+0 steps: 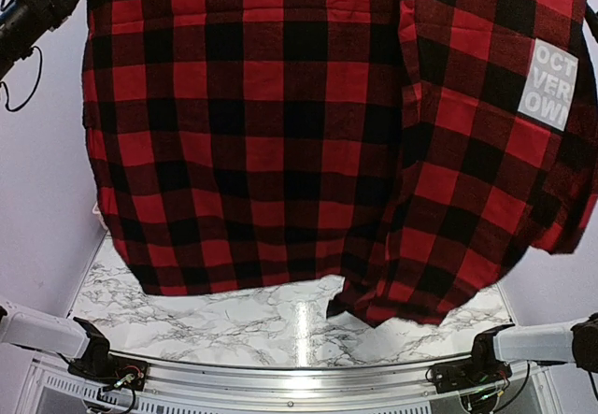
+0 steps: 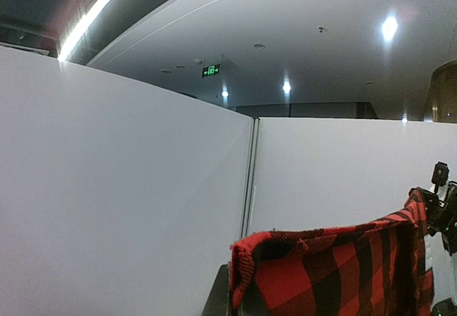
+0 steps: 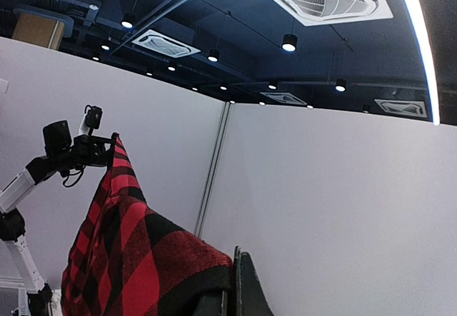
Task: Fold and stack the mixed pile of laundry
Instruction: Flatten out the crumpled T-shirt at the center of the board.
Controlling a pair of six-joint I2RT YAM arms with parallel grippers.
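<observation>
Nearest my overhead lens hangs the red-and-black checked flannel shirt [image 1: 280,134]. It is spread like a curtain high above the white marble-patterned tabletop [image 1: 234,321] and hides most of that surface. The left claw [image 3: 108,150] is clamped on one top corner and the right claw [image 2: 423,200] on the other, both raised well above the tabletop, with the top hem stretched between them. Each wrist view shows the cloth bunched over its own fingers, so I read both grips as firm.

The fabric looks soft, light and limp. It sags between the two holds, and on my right side a panel carrying a grey printed patch [image 1: 548,85] doubles over the main body and hangs lower. I judge it will not slip easily, since the weave is napped, but it will swing and crease if I move fast. The shoulder corners are the right holds for laying it flat. Anything nearer the middle would let the sides collapse.

The lower hem hangs over the near half of the tabletop. I cannot tell whether it clears the surface. The other garments are hidden behind the shirt, so I cannot say where they lie on the tabletop. White partition panels [image 2: 107,187] stand beyond the tabletop's far and side edges. Above it the air is open, which gives room to lower and drape forward.
</observation>
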